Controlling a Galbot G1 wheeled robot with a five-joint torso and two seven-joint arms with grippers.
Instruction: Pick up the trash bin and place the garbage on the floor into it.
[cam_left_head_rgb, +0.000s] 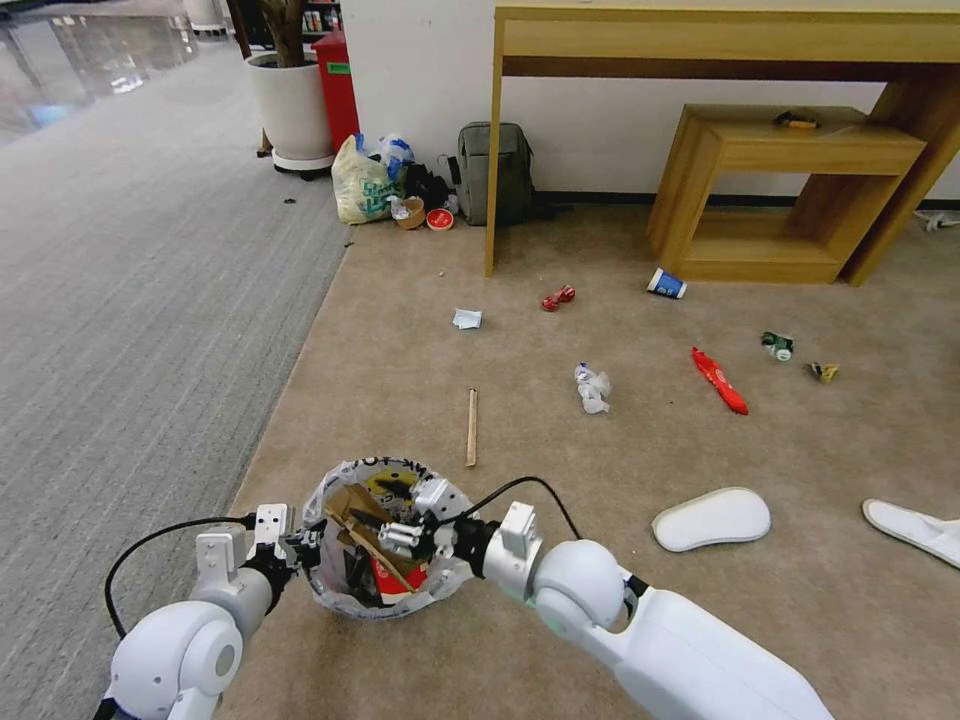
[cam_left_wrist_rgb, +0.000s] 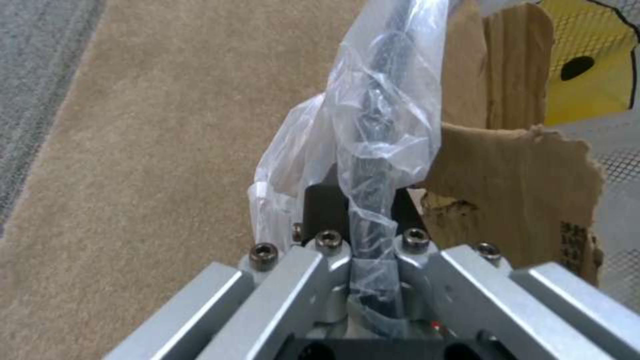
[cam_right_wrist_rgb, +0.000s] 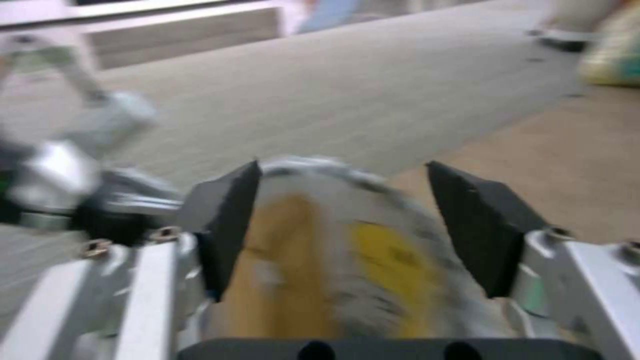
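- Right now I am holding the trash bin (cam_left_head_rgb: 375, 540) up off the floor (cam_left_head_rgb: 420, 400) with my left gripper (cam_left_head_rgb: 300, 545), whose jaws are clamped on the bin's rim through the crinkly plastic liner (cam_left_wrist_rgb: 373, 135); pinching rim and bag together is keeping the liner from slipping while the mouth is facing upward.
- I am reaching my right gripper (cam_left_head_rgb: 400, 535) over the open mouth of the bin, its fingers (cam_right_wrist_rgb: 223, 225) spread apart with nothing between them; from my right wrist the bin's lining is sitting just beyond those dark pads.
- Inside the bin, a cardboard piece (cam_left_wrist_rgb: 527, 185) is leaning against the wall beside the rim I am gripping, and something red is lying lower down.
- Judging from the floor, much garbage is waiting: a wooden stick (cam_left_head_rgb: 471, 427) just beyond the bin, crumpled paper (cam_left_head_rgb: 592, 388), a long red wrapper (cam_left_head_rgb: 719, 379), a smaller red wrapper (cam_left_head_rgb: 558, 297), a blue paper cup (cam_left_head_rgb: 666, 284), a green crushed bottle (cam_left_head_rgb: 777, 345) and two white slippers (cam_left_head_rgb: 712, 518).
- As for writing, the liner is showing a yellow face (cam_left_wrist_rgb: 587, 65) and black letters that I cannot read; small dark print on the cardboard is likewise illegible.
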